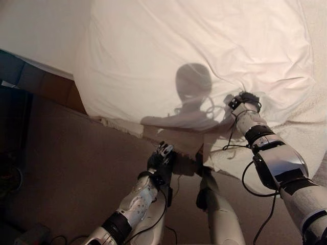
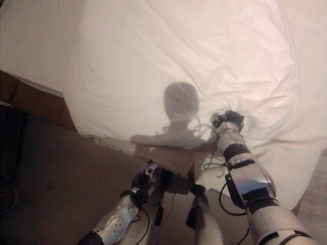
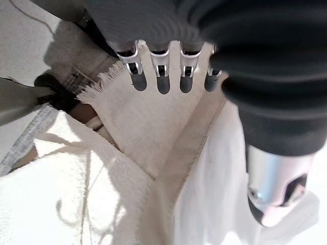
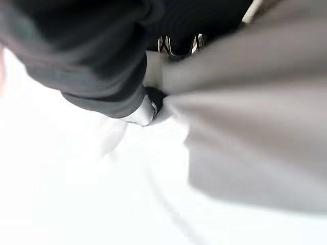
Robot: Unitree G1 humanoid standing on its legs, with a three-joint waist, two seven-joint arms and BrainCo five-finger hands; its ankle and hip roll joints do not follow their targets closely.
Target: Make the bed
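Observation:
A white sheet (image 1: 204, 51) lies spread over the bed, hanging over the near edge. My right hand (image 1: 246, 102) rests on it near that edge, fingers curled into the cloth, and creases fan out from the grip. In the right wrist view the thumb (image 4: 145, 108) pinches a raised fold of sheet (image 4: 245, 127). My left hand (image 1: 162, 157) hovers lower, just off the bed's edge, fingers (image 3: 163, 76) straight and holding nothing. Past them lie a cream fringed blanket (image 3: 133, 117) and a woven band (image 3: 189, 153).
Brown carpet (image 1: 71, 173) covers the floor left of and below the bed. A brown wooden piece (image 1: 56, 87) and dark furniture (image 1: 13, 107) stand by the bed's left corner. A ragged fringe (image 1: 120, 125) hangs along the near edge.

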